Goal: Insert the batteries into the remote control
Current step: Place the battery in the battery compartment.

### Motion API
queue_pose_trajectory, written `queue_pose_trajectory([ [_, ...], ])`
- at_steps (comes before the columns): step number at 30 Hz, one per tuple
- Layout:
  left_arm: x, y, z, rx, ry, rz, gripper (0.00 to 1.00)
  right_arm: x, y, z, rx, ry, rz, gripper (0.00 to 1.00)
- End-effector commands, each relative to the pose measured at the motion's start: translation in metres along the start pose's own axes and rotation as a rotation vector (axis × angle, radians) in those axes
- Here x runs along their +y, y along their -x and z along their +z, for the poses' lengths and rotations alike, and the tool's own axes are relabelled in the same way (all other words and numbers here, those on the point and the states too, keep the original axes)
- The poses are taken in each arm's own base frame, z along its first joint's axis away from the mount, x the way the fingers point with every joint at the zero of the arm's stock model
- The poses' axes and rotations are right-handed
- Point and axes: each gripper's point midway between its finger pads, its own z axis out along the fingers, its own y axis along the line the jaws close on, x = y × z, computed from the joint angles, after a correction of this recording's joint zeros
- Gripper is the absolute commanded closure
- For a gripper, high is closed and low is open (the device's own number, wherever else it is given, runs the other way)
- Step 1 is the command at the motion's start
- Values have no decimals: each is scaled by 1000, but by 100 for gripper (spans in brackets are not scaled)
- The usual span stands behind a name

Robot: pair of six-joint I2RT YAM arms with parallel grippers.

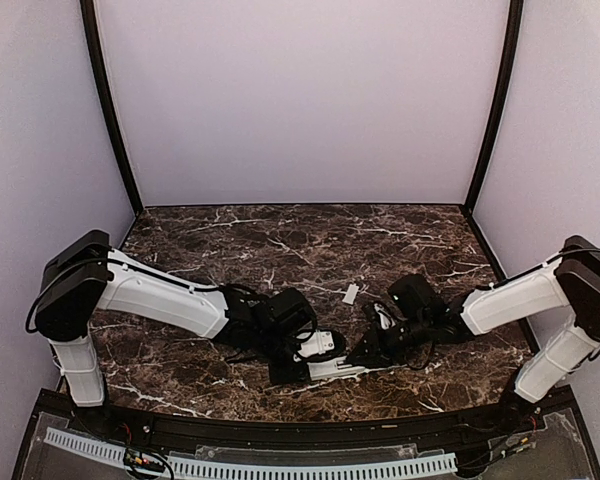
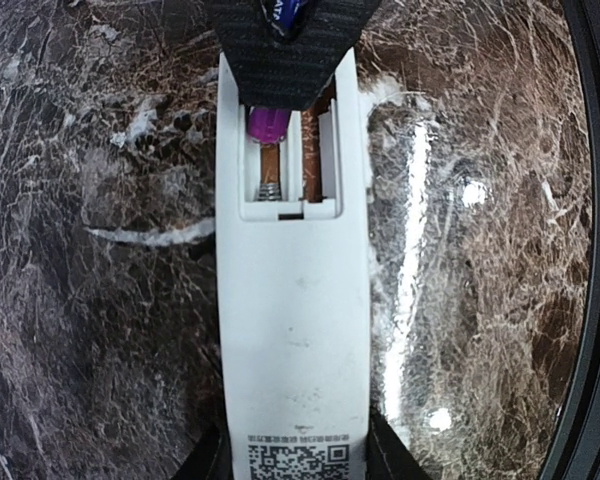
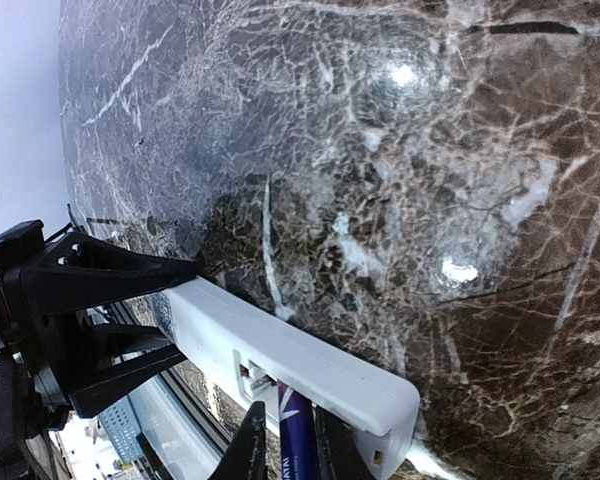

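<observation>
Remote control (image 2: 295,330) lies back-up on the marble surface (image 1: 280,240), its long axis running between the two arms and its battery bay (image 2: 290,160) uncovered. The left claw (image 2: 298,465) is clamped on the end with the printed code, one finger on each long edge. The right claw (image 3: 292,455) reaches over the remote's opposite end, its fingers closed on a purple battery (image 3: 296,430) whose nose sits in one slot of the bay; the other slot looks empty.

The battery's axis lines up with the remote's, though it seems tilted, rear end raised. A spring (image 2: 268,190) shows in that slot toward the left claw's end, so the coming move, as I judge it, is a push along the remote's length against the spring, then down flat. The right arm is placed for it — the left only steadies. A small white piece (image 1: 350,293) lies beyond the remote, well apart — perhaps the cover.
</observation>
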Motion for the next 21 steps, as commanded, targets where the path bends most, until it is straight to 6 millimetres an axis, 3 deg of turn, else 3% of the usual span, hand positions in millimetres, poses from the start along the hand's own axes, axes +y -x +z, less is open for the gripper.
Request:
queue_pose_trajectory([
  [1,2,-27,23,67,20,-66,100,-57,-26,-1,70,-274,68,83],
  [6,2,-28,23,69,19,-62,100,-49,-17,-9,49,-304,41,75],
  [21,1,-29,24,72,16,-57,100,-22,-1,-18,61,-305,-35,65],
])
